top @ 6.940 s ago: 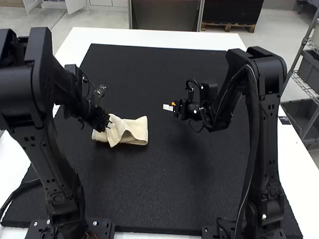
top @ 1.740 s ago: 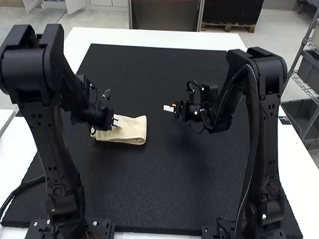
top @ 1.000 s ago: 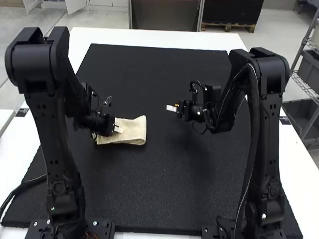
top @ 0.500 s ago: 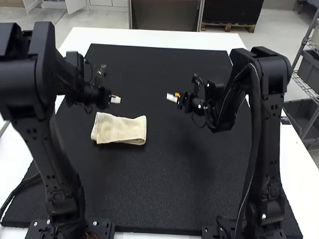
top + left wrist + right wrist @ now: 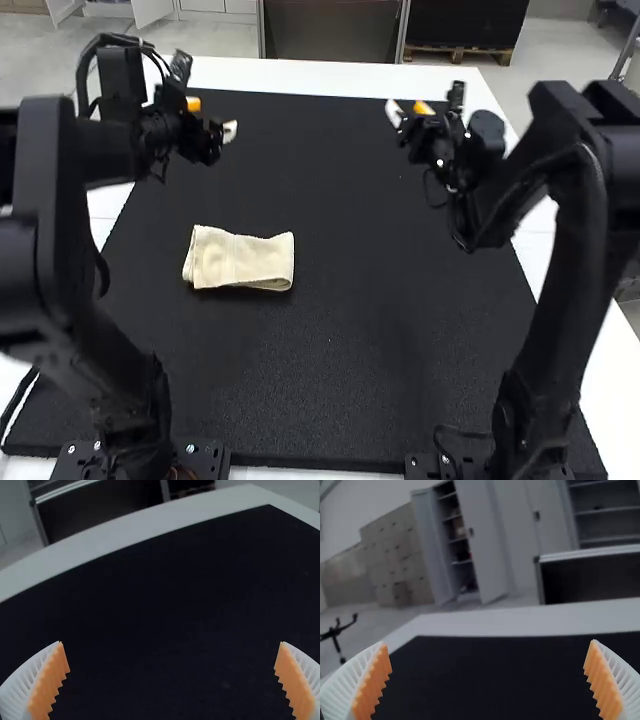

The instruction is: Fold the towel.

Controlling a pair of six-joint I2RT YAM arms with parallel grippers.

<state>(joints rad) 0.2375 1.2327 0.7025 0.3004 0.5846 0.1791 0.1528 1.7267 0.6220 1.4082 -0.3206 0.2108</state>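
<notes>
White tabletop (image 5: 300,76), black mat (image 5: 350,350), and on its left we see the folded towel (image 5: 240,262), long axis crosswise, lying back toward the arm bases (image 5: 205,459) from the nearer left pincer (image 5: 212,117), spread apart like the farther right pincer (image 5: 409,110)

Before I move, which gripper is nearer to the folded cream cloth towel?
Left. The left gripper is raised beyond the towel, roughly in line with it; the right gripper is also raised beyond it, but well off to the right.
</notes>
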